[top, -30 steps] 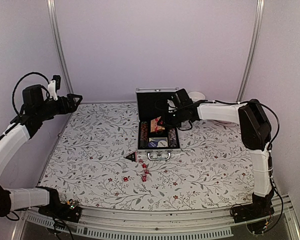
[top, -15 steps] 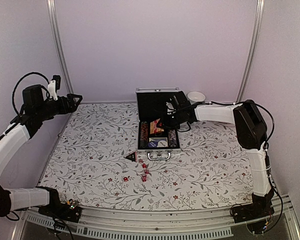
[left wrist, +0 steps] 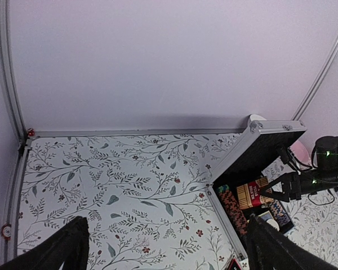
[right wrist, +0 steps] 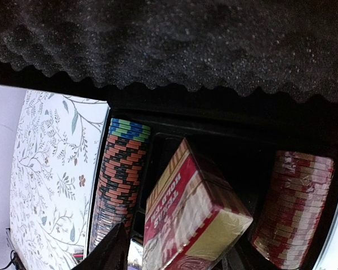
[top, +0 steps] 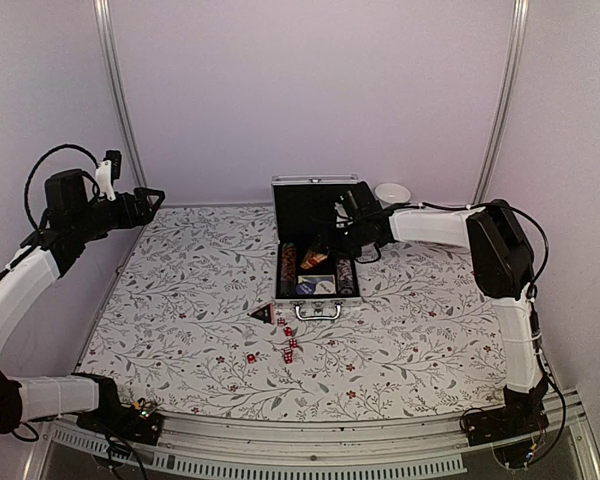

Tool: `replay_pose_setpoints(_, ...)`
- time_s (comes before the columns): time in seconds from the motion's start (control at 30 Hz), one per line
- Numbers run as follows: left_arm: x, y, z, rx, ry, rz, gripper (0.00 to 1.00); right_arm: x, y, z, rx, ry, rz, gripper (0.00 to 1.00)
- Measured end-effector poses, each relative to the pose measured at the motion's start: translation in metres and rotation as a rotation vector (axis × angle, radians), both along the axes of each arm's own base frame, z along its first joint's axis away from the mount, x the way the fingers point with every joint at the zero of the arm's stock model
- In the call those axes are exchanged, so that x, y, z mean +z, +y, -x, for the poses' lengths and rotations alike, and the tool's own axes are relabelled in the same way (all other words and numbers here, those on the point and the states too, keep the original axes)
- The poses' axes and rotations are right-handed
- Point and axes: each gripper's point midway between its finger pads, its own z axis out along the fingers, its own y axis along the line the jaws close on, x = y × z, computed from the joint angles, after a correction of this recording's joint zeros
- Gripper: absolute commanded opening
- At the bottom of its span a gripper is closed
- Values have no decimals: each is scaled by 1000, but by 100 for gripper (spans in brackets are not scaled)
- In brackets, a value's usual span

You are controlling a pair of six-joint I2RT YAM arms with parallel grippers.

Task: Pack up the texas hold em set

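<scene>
Left gripper (left wrist: 169, 247) is raised at the table's left edge, jaws released and empty. Right gripper (top: 337, 239) is over the open case (top: 310, 181). Its jaws are opening, and it grips nothing. Card pack (right wrist: 194, 219) lies tilted inside between chips (right wrist: 121, 174), its lower end cut off.

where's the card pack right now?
In the top view the card pack lies tilted in the open case mid-table, between the two chip rows, by the right gripper.
</scene>
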Motion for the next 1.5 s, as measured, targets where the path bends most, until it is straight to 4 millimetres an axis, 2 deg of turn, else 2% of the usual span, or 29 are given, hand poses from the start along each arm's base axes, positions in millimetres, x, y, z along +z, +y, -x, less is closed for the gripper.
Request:
replay_pose_setpoints(0.3, 0, 0, 0, 0, 1, 0, 97, -1, -12, -12, -61, -47, 57, 67)
replay_pose_setpoints(0.5, -2, 0, -1, 0, 6, 0, 97, -2, -21, -18, -97, -82, 104, 67)
replay_pose_setpoints(0.8, -5, 0, -1, 0, 18, 0, 97, -7, -29, -17, -116, -91, 133, 62)
replay_pose_setpoints(1.07, -7, 0, -1, 0, 24, 0, 97, -7, -29, -16, -115, -93, 134, 51)
replay_pose_setpoints(1.5, -11, -2, -3, -12, 38, 3, 97, -7, -24, -12, -85, -83, 116, 49)
